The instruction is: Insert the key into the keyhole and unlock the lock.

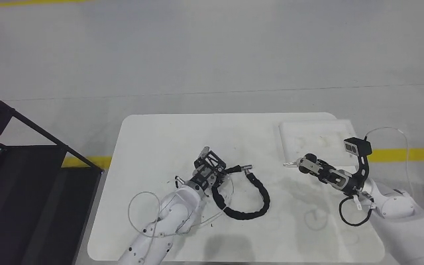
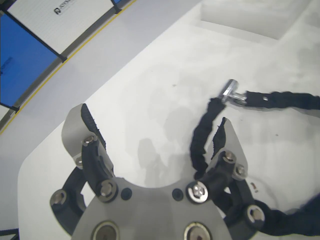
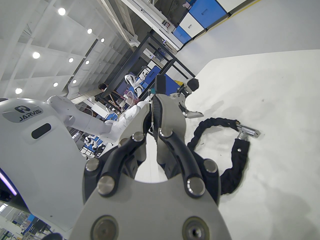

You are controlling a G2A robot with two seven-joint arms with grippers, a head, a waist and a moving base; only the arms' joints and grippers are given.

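Observation:
A chain lock in a black fabric sleeve (image 1: 255,207) lies curved on the white table (image 1: 152,152), its silver lock end (image 1: 246,169) near the table's middle. My left gripper (image 1: 213,159) stands open just beside that end. In the left wrist view the sleeve (image 2: 200,136) runs along the inside of one finger (image 2: 222,136), and the silver lock end (image 2: 230,91) lies just past the fingertips. My right gripper (image 1: 301,162) hovers to the right of the lock, shut on a small key (image 1: 289,163). The right wrist view has the key's dark head (image 3: 160,84) at the closed fingertips, with the chain lock (image 3: 232,161) beyond.
A white foam tray (image 1: 311,136) sits at the table's back right, behind my right gripper. A black rack (image 1: 40,179) stands off the table's left side. Bare table lies behind and to the left of the lock.

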